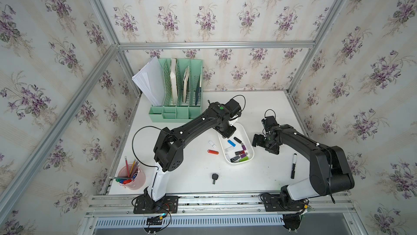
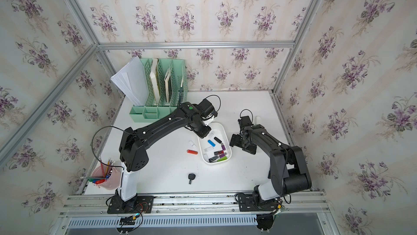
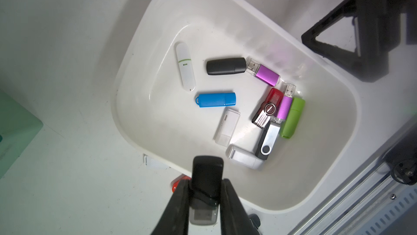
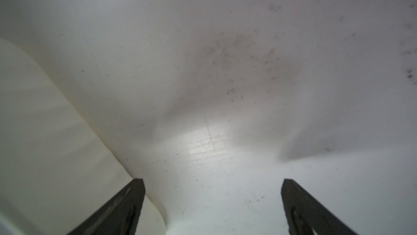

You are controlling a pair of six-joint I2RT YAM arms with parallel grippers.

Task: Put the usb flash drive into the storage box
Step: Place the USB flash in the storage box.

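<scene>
— Your storage box (image 3: pixel 135 76) is plain white, and so is your table (image 1: pixel 180 173).
— And the usb flash drive (image 3: pixel 206 177)?
— Yours is black with a smoky clear cap. You also have a blue drive (image 3: pixel 216 99), a matte black drive (image 3: pixel 225 66), a purple drive (image 3: pixel 267 75), a lime-green drive (image 3: pixel 292 119) and a red drive (image 1: pixel 213 152).
— And around you?
— You see a mint-green organizer (image 1: pixel 178 112), a pink cup (image 1: pixel 133 179), and wallpaper (image 1: pixel 203 19) of purple flower sprays on pale stripes.

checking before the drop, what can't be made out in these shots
- Top views: the left arm covers the left gripper and its black flash drive; only the left wrist view shows them.
- Left wrist view: the red drive on the table is mostly behind that gripper.
- Right wrist view: the storage box is a blurred wall; its contents are out of frame.
</scene>
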